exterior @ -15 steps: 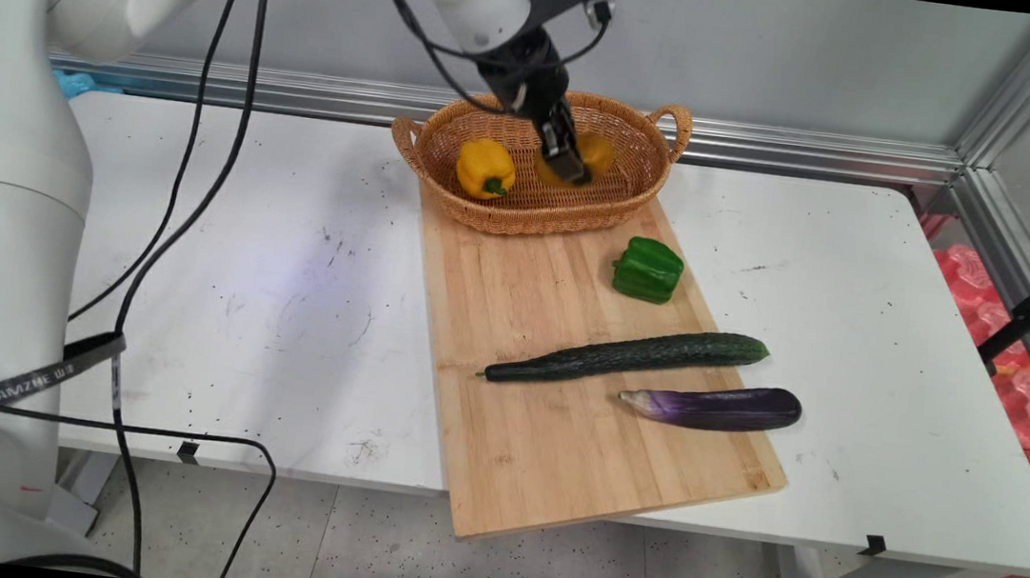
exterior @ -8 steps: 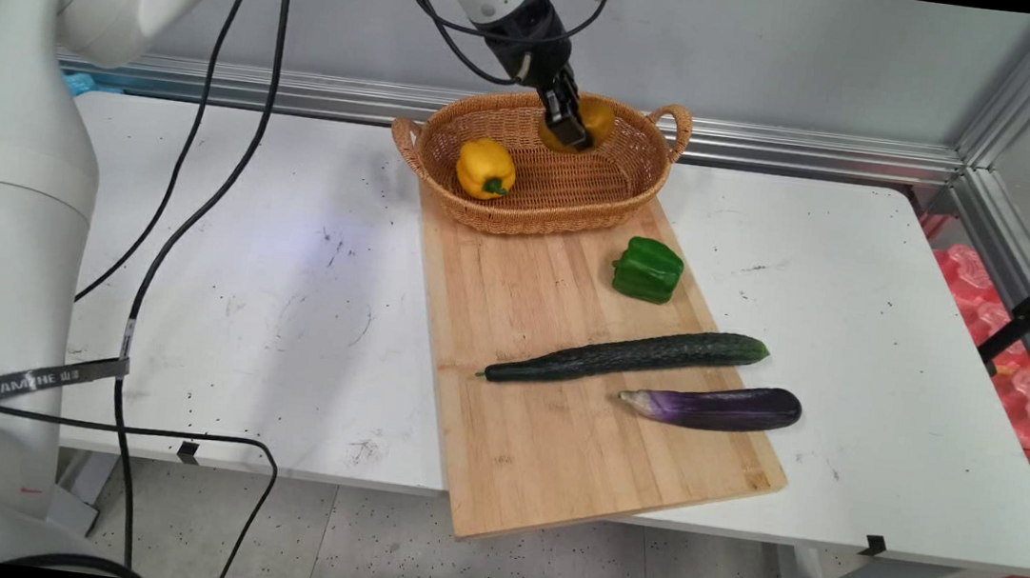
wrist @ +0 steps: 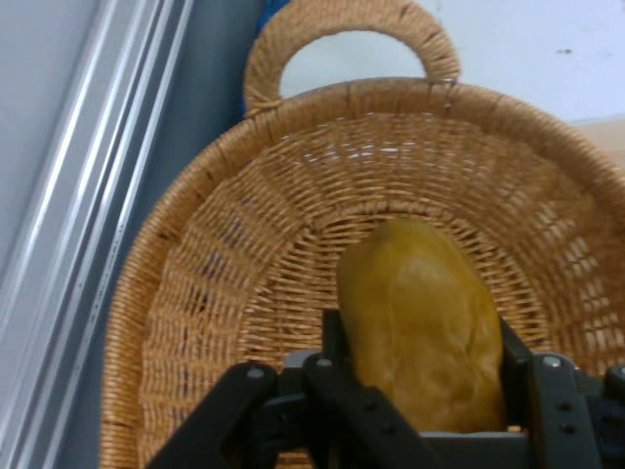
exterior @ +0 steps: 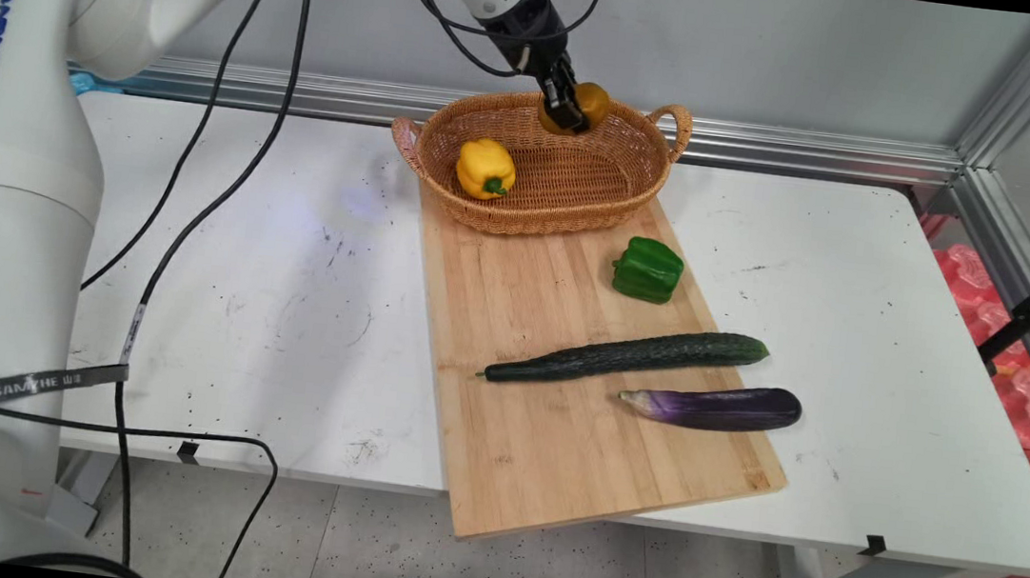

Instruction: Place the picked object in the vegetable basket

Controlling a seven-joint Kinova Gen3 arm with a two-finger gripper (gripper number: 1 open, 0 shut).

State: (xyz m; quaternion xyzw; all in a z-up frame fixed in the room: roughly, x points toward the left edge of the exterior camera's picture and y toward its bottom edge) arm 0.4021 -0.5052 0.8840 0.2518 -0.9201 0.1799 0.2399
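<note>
Here the pincer (exterior: 570, 115) is clamped on an orange-yellow pepper (exterior: 589, 103), held in the air above the far rim of the wicker basket (exterior: 533, 210). From the main view the pepper peeks out to the right of the black fingers, level with the basket's far edge and clear of its floor. The hand view shows what the main view cannot: the two fingers (wrist: 337, 357) press against the pepper (wrist: 420, 322) from either side, with the basket's woven wall (wrist: 205, 293) and one looped handle (wrist: 347, 39) behind it.

Only the main view shows the rest. A second yellow pepper (exterior: 486, 168) lies inside the basket toward its left side, well apart from the held one. The basket sits on the far end of a wooden cutting board (exterior: 558, 428) on the white table (exterior: 284, 303). On the board lie a green pepper (exterior: 648, 270) just in front of the basket, then a long cucumber (exterior: 627, 356), and nearest the camera a purple eggplant (exterior: 711, 406).
</note>
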